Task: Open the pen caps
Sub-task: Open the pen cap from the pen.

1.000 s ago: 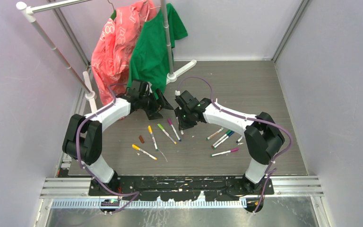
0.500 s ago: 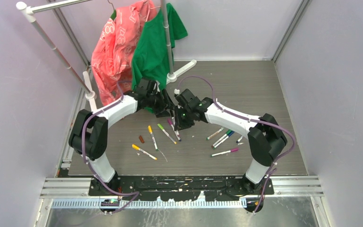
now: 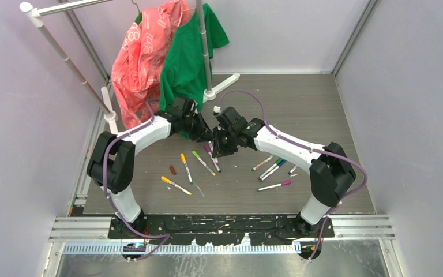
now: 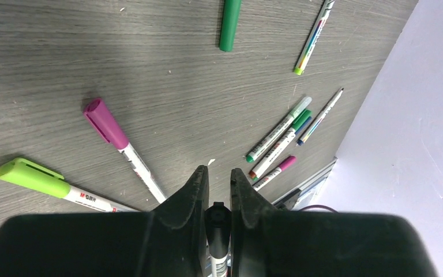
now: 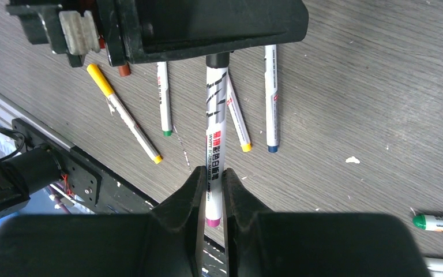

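My right gripper (image 5: 211,173) is shut on the white barrel of a pen (image 5: 215,121) near its magenta end. The pen's dark cap (image 4: 216,216) sits between the fingers of my left gripper (image 4: 219,173), which is shut on it. Both grippers meet tip to tip above the table, left (image 3: 206,133) and right (image 3: 219,141). More pens lie below: a magenta-capped one (image 4: 105,122), a lime-capped one (image 4: 32,178), an orange-capped one (image 3: 186,167) and a yellow one (image 3: 176,185). A loose brown cap (image 3: 172,169) lies beside them.
A cluster of pens (image 3: 271,167) and a magenta-tipped pen (image 3: 275,186) lie to the right. A clothes rack (image 3: 206,63) with a pink garment (image 3: 141,52) and a green shirt (image 3: 187,63) stands behind the grippers. A loose green cap (image 4: 229,26) lies farther off.
My left gripper moved right to the right gripper and closed on the cap end of the held pen. The right gripper kept its grip on the barrel.
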`<action>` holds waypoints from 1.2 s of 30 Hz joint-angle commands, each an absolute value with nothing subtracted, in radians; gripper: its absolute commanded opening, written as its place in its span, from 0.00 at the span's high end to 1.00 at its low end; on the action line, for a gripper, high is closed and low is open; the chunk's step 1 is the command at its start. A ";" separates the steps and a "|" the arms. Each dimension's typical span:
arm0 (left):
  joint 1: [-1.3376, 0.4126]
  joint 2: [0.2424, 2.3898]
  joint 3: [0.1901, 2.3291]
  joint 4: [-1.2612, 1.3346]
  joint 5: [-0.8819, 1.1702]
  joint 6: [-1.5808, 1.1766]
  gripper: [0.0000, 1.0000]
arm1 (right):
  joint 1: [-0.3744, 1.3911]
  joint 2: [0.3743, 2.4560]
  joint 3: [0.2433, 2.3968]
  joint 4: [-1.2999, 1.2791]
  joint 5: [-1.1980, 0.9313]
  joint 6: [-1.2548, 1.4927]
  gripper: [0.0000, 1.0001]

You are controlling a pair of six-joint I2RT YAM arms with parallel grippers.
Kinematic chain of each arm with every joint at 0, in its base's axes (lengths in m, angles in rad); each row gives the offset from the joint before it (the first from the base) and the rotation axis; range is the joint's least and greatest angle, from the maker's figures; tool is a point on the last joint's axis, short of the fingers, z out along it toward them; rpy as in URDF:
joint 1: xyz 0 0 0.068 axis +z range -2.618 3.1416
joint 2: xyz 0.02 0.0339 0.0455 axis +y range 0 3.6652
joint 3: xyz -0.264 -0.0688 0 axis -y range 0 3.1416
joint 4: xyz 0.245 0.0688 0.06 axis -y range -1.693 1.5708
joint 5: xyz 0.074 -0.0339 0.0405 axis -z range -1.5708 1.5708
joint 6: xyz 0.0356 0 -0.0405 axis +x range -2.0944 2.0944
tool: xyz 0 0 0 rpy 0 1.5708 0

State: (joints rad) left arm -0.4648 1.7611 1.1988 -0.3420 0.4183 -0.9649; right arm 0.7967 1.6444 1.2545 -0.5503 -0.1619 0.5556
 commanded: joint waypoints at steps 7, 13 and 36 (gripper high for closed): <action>-0.472 1.727 1.193 -0.215 0.483 -1.012 1.00 | 0.798 1.586 1.265 -0.484 -0.203 0.561 0.74; -0.473 1.703 1.169 -0.134 0.514 -1.070 1.00 | 0.776 1.601 1.251 -0.428 -0.239 0.586 0.68; -0.473 1.766 1.226 -0.077 0.350 -1.283 1.00 | 0.709 1.580 1.201 -0.576 -0.072 0.472 0.99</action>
State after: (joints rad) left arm -0.4774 1.7504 1.1347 -0.0738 0.4519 -1.2045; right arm 0.7086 1.6196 1.1645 -0.4229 -0.2253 0.5591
